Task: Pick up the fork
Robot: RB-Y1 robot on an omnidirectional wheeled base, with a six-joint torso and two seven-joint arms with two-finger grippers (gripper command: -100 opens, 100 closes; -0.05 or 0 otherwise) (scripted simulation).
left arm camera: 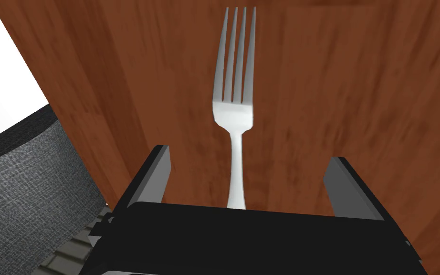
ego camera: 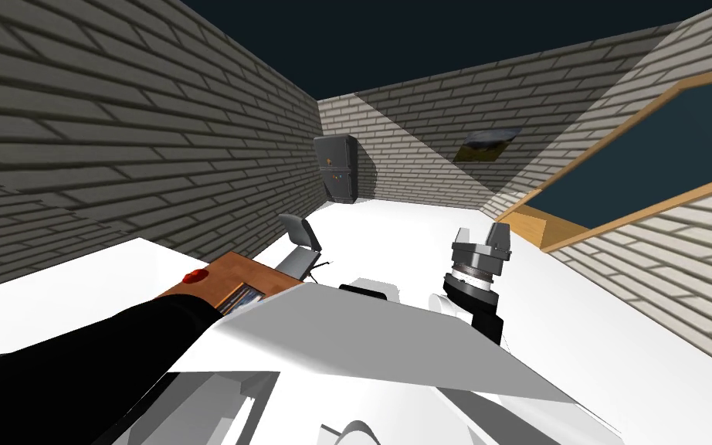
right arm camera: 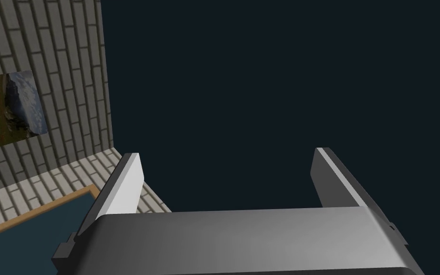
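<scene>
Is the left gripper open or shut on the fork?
Open. The fingers of the left gripper stand wide apart; the fork lies flat on the brown wooden surface, its handle between them, untouched.

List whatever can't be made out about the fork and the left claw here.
- The fork's handle end: left wrist view, hidden behind the left claw's dark body.
- The claw's height over the wooden table: left wrist view, no side look.
- Small red thing on the table: head view, too small to name.
- Flat patterned item at the table's edge: head view, partly covered by the dark left forearm.
</scene>
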